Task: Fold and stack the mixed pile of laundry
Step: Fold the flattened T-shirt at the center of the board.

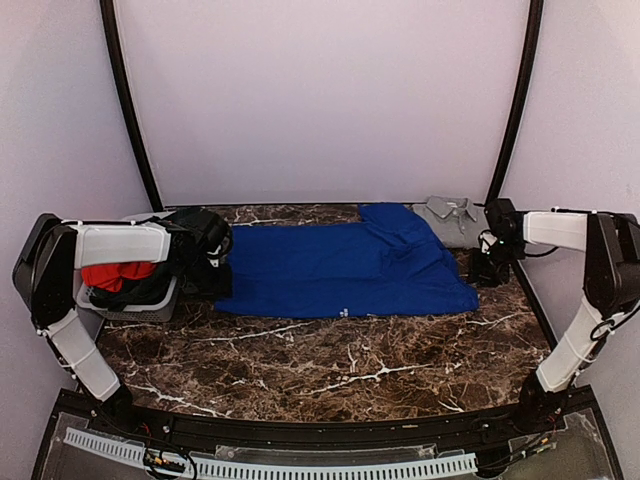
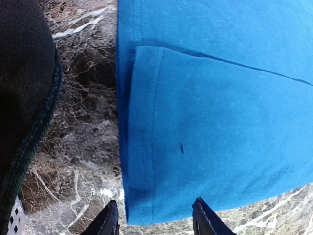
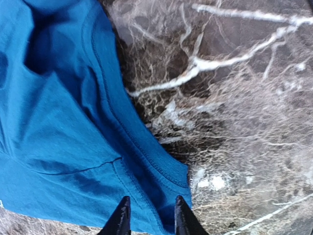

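Observation:
The royal-blue T-shirt (image 1: pixel 340 268) lies spread flat across the middle of the marble table (image 1: pixel 300 370). My left gripper (image 1: pixel 222 266) hovers at its left end, open, fingers straddling the hem corner (image 2: pixel 156 223) of the blue T-shirt (image 2: pixel 220 122) without holding it. My right gripper (image 1: pixel 488 270) is at the shirt's right end, jaws a little apart over a seamed blue edge (image 3: pixel 150 220) that rests on the table. A grey shirt (image 1: pixel 455 218) lies at the back right. A red-orange garment (image 1: pixel 115 275) and dark cloth (image 1: pixel 212 282) sit at the left.
A small grey basket (image 1: pixel 135 310) stands at the left edge under my left arm, holding the red-orange garment. Dark cloth with a greenish hem (image 2: pixel 24 88) lies just left of the blue shirt. Bare marble (image 3: pixel 234 98) shows to the right of the shirt.

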Robot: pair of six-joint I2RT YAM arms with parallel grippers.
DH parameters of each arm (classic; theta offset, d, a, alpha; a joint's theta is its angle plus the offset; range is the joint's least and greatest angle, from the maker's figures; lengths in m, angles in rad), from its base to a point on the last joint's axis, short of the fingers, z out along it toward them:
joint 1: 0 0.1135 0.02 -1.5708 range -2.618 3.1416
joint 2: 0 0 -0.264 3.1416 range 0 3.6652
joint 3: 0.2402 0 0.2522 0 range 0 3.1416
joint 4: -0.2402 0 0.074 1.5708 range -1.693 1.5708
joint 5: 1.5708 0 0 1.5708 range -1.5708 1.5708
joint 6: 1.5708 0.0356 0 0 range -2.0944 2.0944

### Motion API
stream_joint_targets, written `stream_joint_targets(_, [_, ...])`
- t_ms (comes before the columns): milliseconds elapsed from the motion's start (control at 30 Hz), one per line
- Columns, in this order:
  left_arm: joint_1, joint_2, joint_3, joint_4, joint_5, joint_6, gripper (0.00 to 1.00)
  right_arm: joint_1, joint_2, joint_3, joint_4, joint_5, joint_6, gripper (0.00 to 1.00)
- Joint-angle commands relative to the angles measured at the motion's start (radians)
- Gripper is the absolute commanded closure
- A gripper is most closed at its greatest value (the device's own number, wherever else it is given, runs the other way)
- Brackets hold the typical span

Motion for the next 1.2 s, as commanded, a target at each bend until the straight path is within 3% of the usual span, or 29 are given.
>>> stream_joint_targets(0, [0.016, 0.034, 0.026, -0.026, -0.028, -0.001, 0.49, 0.0, 0.045, -0.012, 0.006, -0.039, -0.011, 0.71])
stream_joint_targets(400, [0.044, 0.081, 0.017, 0.014, 0.061, 0.012, 0.51, -0.001, 0.08, -0.029, 0.015, -0.072, -0.01, 0.71])
stream_joint_targets(667, [0.046, 0.073, 0.009, 0.027, 0.124, 0.008, 0.8, 0.0, 0.072, -0.03, 0.01, -0.078, -0.012, 0.95])
stream_joint_targets(800, [0.049, 0.053, 0.009, 0.005, 0.116, 0.003, 0.96, 0.0, 0.062, -0.029, 0.003, -0.075, -0.012, 1.0])
stream_joint_targets(1167, [0.052, -0.014, -0.015, -0.131, 0.051, -0.026, 1.0, 0.0, -0.012, -0.057, -0.046, 0.022, -0.005, 1.0])
